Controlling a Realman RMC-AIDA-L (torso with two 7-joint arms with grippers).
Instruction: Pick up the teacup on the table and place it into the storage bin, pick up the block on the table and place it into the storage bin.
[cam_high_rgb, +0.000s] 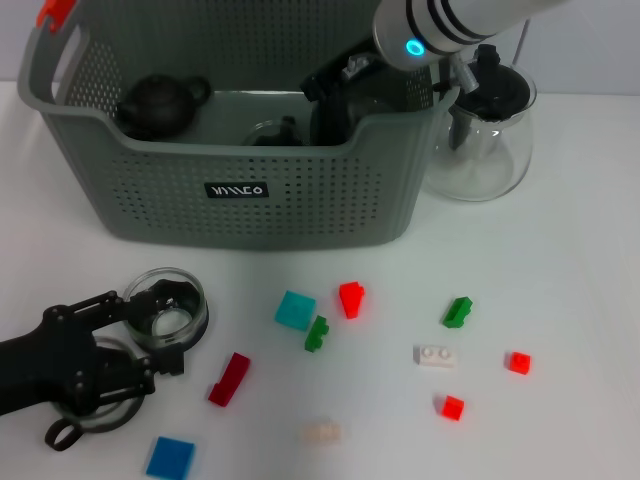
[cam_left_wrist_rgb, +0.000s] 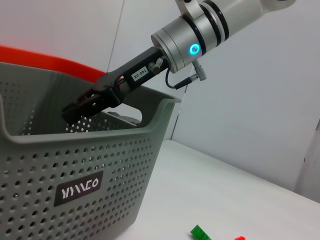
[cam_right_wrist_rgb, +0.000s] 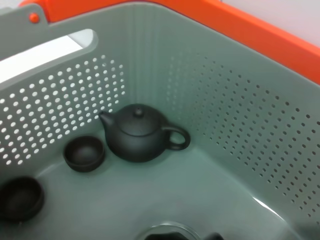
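The grey-green storage bin (cam_high_rgb: 240, 190) stands at the back; it also shows in the left wrist view (cam_left_wrist_rgb: 75, 190) and from inside in the right wrist view (cam_right_wrist_rgb: 225, 125). A clear glass teacup (cam_high_rgb: 168, 305) stands on the table at the front left. My left gripper (cam_high_rgb: 150, 330) is open, held well above the table. Several blocks lie on the table, among them a teal one (cam_high_rgb: 295, 309), a red one (cam_high_rgb: 351, 298) and a dark red one (cam_high_rgb: 230, 379). My right gripper (cam_high_rgb: 335, 105) reaches down inside the bin (cam_left_wrist_rgb: 75, 110).
The bin holds a black teapot (cam_right_wrist_rgb: 137, 132) (cam_high_rgb: 160, 103), two small dark cups (cam_right_wrist_rgb: 84, 154) (cam_right_wrist_rgb: 20, 197) and a glass cup (cam_high_rgb: 270, 130). A clear glass teapot (cam_high_rgb: 485, 130) stands right of the bin. More blocks lie at the front right (cam_high_rgb: 458, 312) (cam_high_rgb: 435, 355).
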